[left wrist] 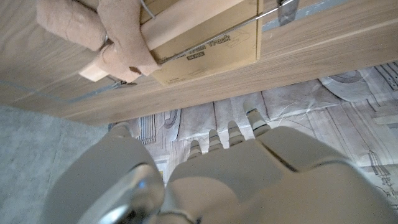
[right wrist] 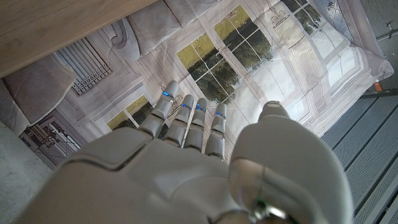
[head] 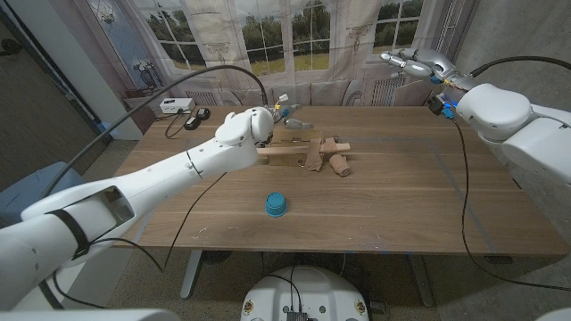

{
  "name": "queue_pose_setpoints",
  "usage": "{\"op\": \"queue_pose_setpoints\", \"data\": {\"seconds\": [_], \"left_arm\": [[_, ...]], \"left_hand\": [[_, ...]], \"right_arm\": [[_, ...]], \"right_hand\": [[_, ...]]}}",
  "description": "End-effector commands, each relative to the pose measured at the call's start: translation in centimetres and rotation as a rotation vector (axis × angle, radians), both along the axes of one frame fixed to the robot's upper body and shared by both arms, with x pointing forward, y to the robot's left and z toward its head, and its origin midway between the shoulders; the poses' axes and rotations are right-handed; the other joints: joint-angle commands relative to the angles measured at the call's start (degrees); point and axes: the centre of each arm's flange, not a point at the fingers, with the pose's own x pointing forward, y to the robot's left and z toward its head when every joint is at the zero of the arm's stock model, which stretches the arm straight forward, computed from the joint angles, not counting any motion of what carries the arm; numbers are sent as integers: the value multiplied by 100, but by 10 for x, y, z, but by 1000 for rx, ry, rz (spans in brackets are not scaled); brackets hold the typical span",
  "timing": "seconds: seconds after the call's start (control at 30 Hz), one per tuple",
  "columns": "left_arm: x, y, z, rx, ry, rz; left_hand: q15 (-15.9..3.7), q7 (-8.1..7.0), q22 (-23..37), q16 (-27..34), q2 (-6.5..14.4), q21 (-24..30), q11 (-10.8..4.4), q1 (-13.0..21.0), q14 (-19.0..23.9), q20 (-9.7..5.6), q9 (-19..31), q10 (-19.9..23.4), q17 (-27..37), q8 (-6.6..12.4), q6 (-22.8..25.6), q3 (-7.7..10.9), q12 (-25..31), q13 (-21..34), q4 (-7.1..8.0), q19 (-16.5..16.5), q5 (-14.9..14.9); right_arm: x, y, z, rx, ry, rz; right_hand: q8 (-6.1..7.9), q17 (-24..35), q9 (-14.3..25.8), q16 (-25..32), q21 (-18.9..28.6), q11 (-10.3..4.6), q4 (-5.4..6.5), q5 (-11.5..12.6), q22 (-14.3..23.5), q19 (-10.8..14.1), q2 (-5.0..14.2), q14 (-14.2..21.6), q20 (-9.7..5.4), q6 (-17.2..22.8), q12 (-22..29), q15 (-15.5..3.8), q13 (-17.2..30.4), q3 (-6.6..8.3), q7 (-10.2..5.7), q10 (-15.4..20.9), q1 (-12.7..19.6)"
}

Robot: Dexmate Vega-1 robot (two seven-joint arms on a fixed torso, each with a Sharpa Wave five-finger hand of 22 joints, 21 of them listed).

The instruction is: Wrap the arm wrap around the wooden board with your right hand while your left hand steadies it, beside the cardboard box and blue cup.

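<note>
The wooden board [head: 284,151] lies at the table's middle, with the tan arm wrap [head: 327,158] bunched loosely over its right end. In the left wrist view the wrap [left wrist: 106,31] hangs over the board's end [left wrist: 93,71], which lies on a flat cardboard box [left wrist: 205,37]. The blue cup [head: 277,205] stands alone nearer the front edge. My left hand [head: 257,125] hovers by the board's left end, its fingers [left wrist: 230,132] stretched out and holding nothing. My right hand [head: 416,61] is raised over the far right corner, its fingers [right wrist: 186,121] extended and empty.
A white box [head: 174,105] and a black item [head: 198,114] sit at the table's far left corner. A dark cable [head: 464,178] runs across the right side of the table [head: 401,205]. A printed window backdrop [head: 294,36] hangs behind.
</note>
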Motion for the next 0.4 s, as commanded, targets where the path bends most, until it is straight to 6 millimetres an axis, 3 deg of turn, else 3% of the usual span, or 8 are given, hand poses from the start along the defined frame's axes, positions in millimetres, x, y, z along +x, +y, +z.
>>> {"op": "queue_pose_setpoints", "data": {"seconds": [0.03,0.4], "left_arm": [[-19,29,8,-495,-207,-346],[-20,42,1,-730,-94,-512]], "left_hand": [[33,-33,25,-2,33,-81,-14,-126,-142,18,-7,-191,4,-7,-156,-72,-54,-37,-1,-76,-38],[96,-44,30,29,73,-214,-11,-321,-205,-11,-18,-180,-6,52,-88,-160,-3,-106,8,-191,-64]], "right_arm": [[6,18,-22,19,-19,56],[20,17,-20,35,-51,112]], "right_hand": [[11,11,20,0,-9,23,12,-21,19,13,-11,-6,38,49,-29,-6,15,-45,9,6,-50],[11,-9,21,14,-43,18,25,-37,21,22,0,5,45,77,-27,-56,11,-68,8,26,-106]]}}
